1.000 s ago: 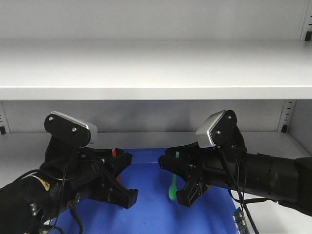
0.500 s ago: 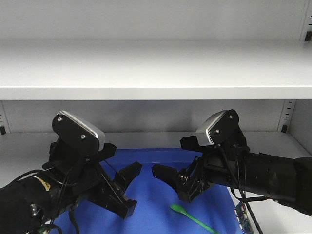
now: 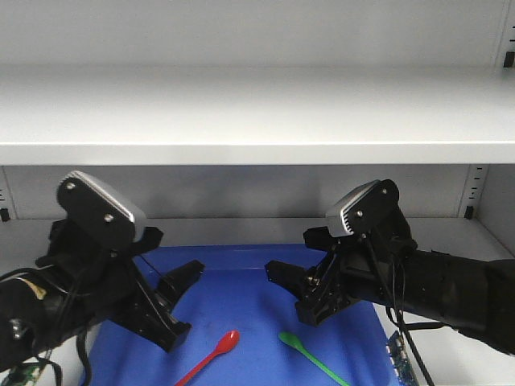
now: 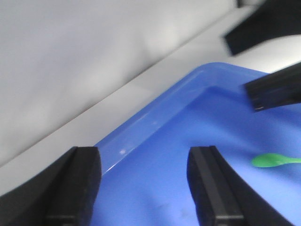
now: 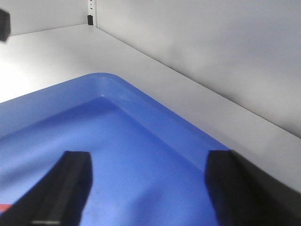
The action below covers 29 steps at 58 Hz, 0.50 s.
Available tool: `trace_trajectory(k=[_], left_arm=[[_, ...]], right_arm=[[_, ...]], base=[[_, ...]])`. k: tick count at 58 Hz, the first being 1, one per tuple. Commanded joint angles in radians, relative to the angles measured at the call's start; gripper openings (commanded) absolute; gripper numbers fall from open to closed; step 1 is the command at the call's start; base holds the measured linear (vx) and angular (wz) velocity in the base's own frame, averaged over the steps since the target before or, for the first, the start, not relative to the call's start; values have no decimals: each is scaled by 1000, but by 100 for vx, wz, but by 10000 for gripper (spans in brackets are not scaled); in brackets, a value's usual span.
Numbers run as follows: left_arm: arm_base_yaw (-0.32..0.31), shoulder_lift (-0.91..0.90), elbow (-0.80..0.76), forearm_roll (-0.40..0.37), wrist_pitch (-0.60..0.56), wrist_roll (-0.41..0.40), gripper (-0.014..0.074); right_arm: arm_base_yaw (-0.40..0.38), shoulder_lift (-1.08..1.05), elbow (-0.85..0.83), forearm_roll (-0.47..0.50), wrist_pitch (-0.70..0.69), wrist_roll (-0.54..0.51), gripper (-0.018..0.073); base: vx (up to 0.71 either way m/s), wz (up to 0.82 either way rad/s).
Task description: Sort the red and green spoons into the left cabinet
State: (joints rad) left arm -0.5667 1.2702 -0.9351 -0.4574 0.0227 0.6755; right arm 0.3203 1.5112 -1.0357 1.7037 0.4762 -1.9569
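Observation:
The red spoon (image 3: 219, 349) and the green spoon (image 3: 302, 351) lie side by side on a blue tray (image 3: 241, 291) that sits on the lower shelf of the light grey cabinet (image 3: 241, 121). My left gripper (image 3: 182, 305) hangs open just left of the red spoon and holds nothing. Above the green spoon, my right gripper (image 3: 293, 291) is open and empty. The left wrist view has my left gripper (image 4: 143, 183) over the tray's back rim (image 4: 155, 122), with the green spoon's bowl (image 4: 270, 161) at the right. My right gripper (image 5: 150, 188) is over the tray corner (image 5: 141, 101).
The upper shelf hangs low over both arms. Slotted rails (image 3: 475, 189) run up the cabinet's right side. The grey back wall (image 5: 211, 42) stands close behind the tray. A small circuit board (image 3: 394, 359) and cables sit at the bottom right.
Earlier each gripper held a spoon. The right let the green one drop first, then the left released the red one. Both jaws opened and the left arm drew back leftward.

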Motion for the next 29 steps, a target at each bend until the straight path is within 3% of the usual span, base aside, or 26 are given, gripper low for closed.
trace_trajectory(k=[1,11,15,22,26,29], left_arm=[[11,-45,-37,-30,-23,-1,532],[12,-60,-32,-29,65,-1,456],[12,-65,-32,-28,91,-1,372],[12,-80,-32,-26,126,-1,144],[12,-92,-32,-24,137,-1,-11],[12,-98,-32,-24,142,-1,-9]], right_arm=[[1,-41,-35,77,23,-5,466],[1,-41,-32,66,2,-4,304],[1,-41,-31,44,1,13,190],[1,-52,-31,-52,3,117,-10],[1,-63,-31,-129,1,198,-11],[1,-74,-31,-188,1,252,-5]], base=[[0,0],[0,0],[0,0],[0,0],[0,0],[0,0]])
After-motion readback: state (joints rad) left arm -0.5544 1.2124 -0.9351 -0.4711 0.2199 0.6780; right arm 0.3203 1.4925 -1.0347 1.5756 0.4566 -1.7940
